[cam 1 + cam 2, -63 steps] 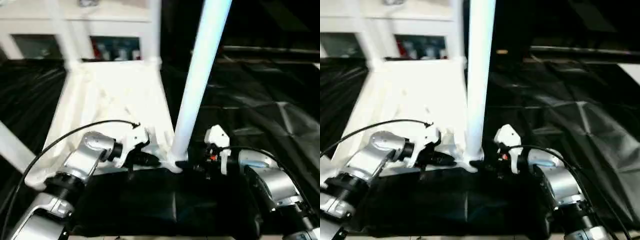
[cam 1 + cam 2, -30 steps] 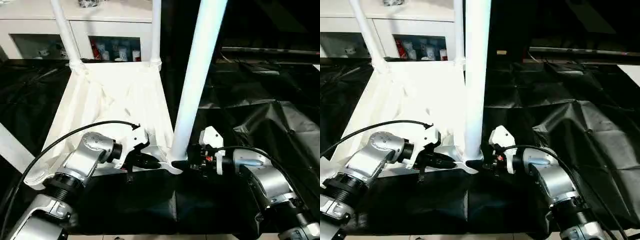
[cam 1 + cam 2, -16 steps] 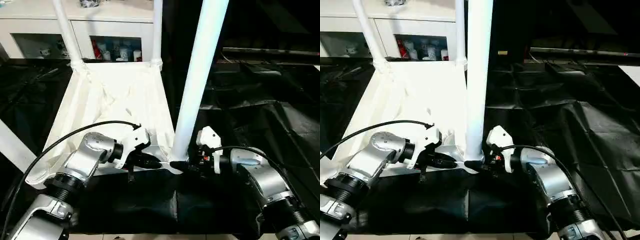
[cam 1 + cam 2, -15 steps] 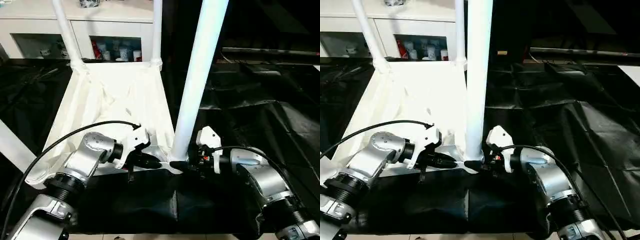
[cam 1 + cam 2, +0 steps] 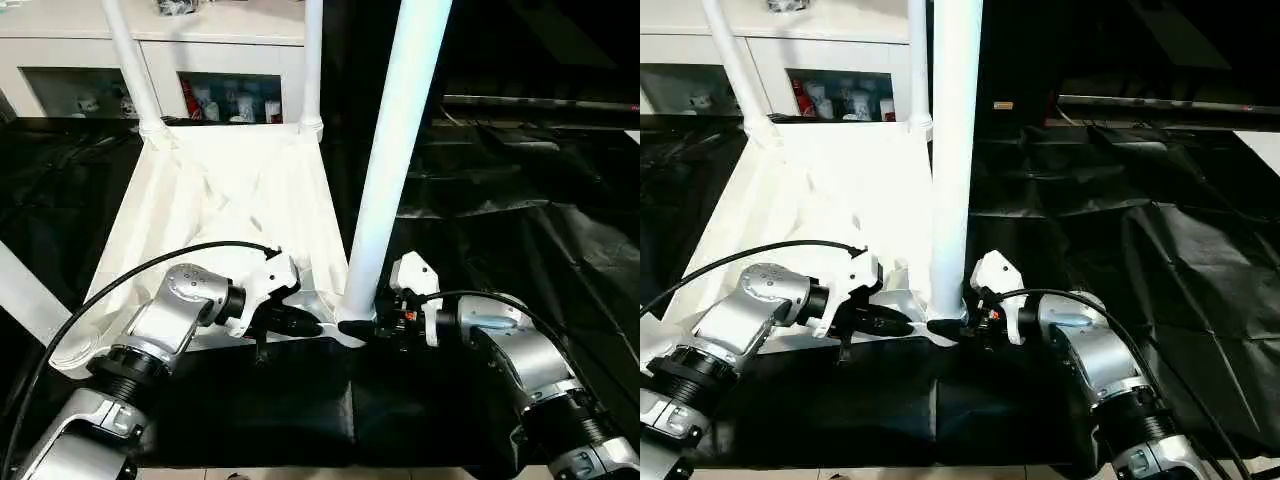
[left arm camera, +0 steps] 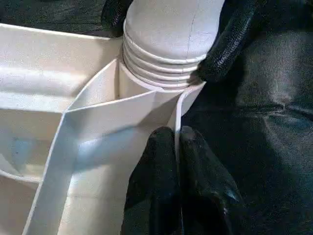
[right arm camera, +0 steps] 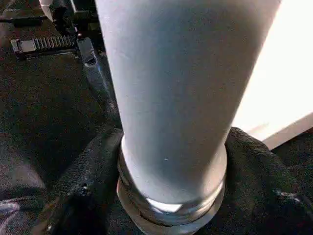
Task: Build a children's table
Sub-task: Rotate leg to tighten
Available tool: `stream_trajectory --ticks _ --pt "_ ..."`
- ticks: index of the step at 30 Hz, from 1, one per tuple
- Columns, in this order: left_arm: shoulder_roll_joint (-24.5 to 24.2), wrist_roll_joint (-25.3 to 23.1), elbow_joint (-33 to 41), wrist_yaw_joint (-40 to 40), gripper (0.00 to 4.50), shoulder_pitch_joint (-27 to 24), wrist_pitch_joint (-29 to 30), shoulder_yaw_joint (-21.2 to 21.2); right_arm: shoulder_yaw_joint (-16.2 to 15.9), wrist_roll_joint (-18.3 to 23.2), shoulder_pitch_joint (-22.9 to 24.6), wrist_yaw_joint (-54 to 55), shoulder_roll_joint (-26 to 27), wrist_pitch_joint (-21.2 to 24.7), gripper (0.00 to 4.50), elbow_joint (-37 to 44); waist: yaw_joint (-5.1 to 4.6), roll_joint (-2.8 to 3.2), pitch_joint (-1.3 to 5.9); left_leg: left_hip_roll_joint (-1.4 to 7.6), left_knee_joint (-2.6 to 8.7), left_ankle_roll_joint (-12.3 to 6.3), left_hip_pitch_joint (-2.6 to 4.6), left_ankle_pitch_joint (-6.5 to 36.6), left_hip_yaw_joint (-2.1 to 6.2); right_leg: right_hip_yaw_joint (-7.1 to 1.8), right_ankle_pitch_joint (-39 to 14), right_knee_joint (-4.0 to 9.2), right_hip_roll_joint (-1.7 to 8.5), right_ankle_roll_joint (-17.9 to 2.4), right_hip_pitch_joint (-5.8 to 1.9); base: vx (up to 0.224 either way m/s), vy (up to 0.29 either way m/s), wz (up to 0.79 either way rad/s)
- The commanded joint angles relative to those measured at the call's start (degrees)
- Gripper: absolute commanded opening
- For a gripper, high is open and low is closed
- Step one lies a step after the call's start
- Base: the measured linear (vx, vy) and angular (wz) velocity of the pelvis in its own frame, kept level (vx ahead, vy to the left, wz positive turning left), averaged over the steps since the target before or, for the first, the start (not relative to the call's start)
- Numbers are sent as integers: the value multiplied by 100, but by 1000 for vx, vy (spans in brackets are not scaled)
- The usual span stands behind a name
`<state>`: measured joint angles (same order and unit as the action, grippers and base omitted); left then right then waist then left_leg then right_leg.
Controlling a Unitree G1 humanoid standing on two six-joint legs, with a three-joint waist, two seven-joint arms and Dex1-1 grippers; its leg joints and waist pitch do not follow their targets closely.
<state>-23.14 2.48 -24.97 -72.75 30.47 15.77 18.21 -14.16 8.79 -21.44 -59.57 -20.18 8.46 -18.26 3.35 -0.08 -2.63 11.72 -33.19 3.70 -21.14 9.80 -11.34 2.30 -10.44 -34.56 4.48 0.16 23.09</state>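
We pinch the white plastic tabletop's rim [image 6: 177,122] with left gripper [image 6: 177,147], right gripper [image 7: 171,196] clasping the white tapered tube leg [image 5: 395,160]; twist it squarely home.

Looks like a lab or demo room staged as a home corner. Black plastic sheeting [image 5: 520,230] spread crinkled over the whole work surface, with fold creases showing. Behind it, a white cabinet [image 5: 180,45] with glass-front shelves holding small colourful items [image 5: 228,100], too small to make out. Dark background beyond on the right, a low dark ledge or rail [image 5: 1160,105] running across it. Pale floor showing at the near edge.
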Motion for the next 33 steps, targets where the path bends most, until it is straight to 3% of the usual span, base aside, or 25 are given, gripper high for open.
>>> stream_trajectory --ticks 1,5,9,11,12,13,16,17,19,24,27,30,33 --pt "163 54 -74 151 0 -92 39 45 180 -25 42 436 146 -46 274 -113 2 -53 359 125 326 -262 71 1079 53 -192 -919 356 277 -1325 -266 0 0 0" --pt "384 -87 -372 664 0 37 -36 -32 399 -167 69 1244 448 -251 272 -450 -57 -68 314 105 346 -89 69 1446 64 -190 -1643 439 283 -1141 -231 0 0 0" --pt "887 -312 -871 1547 0 326 6 -68 568 -353 237 2521 1076 -195 272 -690 -122 -68 296 84 357 75 106 1872 101 -173 -2595 539 291 -809 -174 0 0 0" --pt "1105 -380 -1007 1851 0 423 29 -56 563 -417 296 2908 1340 -140 272 -692 -142 -44 280 92 368 88 118 2028 112 -174 -2785 572 286 -731 -135 0 0 0" --pt "1216 -410 -1083 2002 0 473 32 -51 554 -501 300 3185 1481 -123 272 -716 -150 -60 270 77 368 93 126 2103 115 -166 -2954 600 279 -662 -121 0 0 0" --pt "1343 -438 -1161 2160 0 531 42 -43 546 -606 282 3526 1640 -84 272 -773 -148 -23 276 77 375 114 127 2121 128 -163 -2991 600 287 -645 -126 0 0 0" --pt "1543 -473 -1272 2379 0 624 46 -37 540 -692 236 3916 1891 -99 272 -860 -176 -32 272 77 394 141 137 2313 151 -140 -3163 638 289 -560 -104 0 0 0" --pt "1614 -507 -1315 2420 0 662 2 -11 521 -705 211 3976 1982 -142 272 -887 -181 -33 275 80 402 121 134 2364 158 -133 -3153 647 289 -543 -115 0 0 0" --pt "1625 -552 -1359 2374 0 693 -86 19 525 -596 197 3723 1987 -281 328 -826 -184 1 282 87 429 91 121 2389 167 -127 -2939 653 288 -573 -137 0 0 0" --pt "1454 -566 -1388 2111 0 661 -258 16 553 -329 228 3024 1695 -423 384 -435 -157 -21 295 96 426 -19 111 2319 135 -161 -2431 613 281 -770 -153 0 0 0" --pt "1147 -503 -1264 1677 0 535 -396 30 414 -103 252 2011 1022 -83 390 66 -116 -48 312 101 411 -143 70 2019 120 -182 -2145 571 291 -828 -212 0 0 0" --pt "947 -444 -1163 1346 0 445 -498 34 285 -13 317 1323 515 -19 390 321 -99 -54 322 111 387 -225 59 1754 91 -193 -1848 531 292 -962 -220 0 0 0" --pt "608 -251 -841 631 0 254 -641 38 334 170 376 634 -7 181 390 584 -61 -64 344 115 363 -319 41 1452 80 -192 -1508 487 304 -1072 -260 0 0 0"
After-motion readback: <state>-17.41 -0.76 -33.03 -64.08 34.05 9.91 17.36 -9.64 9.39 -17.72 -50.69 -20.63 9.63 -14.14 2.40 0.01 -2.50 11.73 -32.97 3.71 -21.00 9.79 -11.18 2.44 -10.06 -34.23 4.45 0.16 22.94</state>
